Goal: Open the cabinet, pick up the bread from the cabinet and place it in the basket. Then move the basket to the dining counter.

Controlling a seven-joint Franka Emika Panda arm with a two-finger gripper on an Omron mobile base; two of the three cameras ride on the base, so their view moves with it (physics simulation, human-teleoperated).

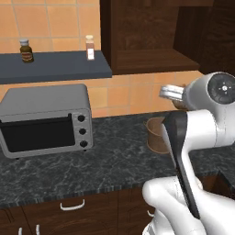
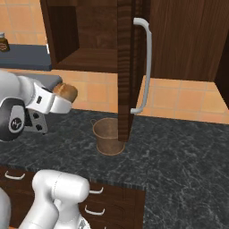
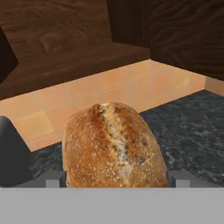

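The bread [image 3: 113, 146], a golden-brown roll with a split crust, sits between my two finger tips, and my gripper [image 3: 114, 177] is shut on it. In the right base view the gripper [image 2: 67, 93] holds the bread [image 2: 66, 91] in the air, left of and above the basket [image 2: 108, 135]. The round brown basket [image 1: 155, 135] stands on the black worktop below the cabinet. The cabinet [image 1: 147, 41] is open and its shelf is bare. Its door [image 2: 127, 67], with a long silver handle [image 2: 146, 67], swings out over the basket's right side.
A grey toaster oven [image 1: 46, 119] stands on the black marbled worktop [image 2: 179, 152] at the left. Above it a dark shelf [image 1: 55, 66] carries two small bottles. Dark drawers [image 2: 103, 205] with curved handles run under the worktop's front edge.
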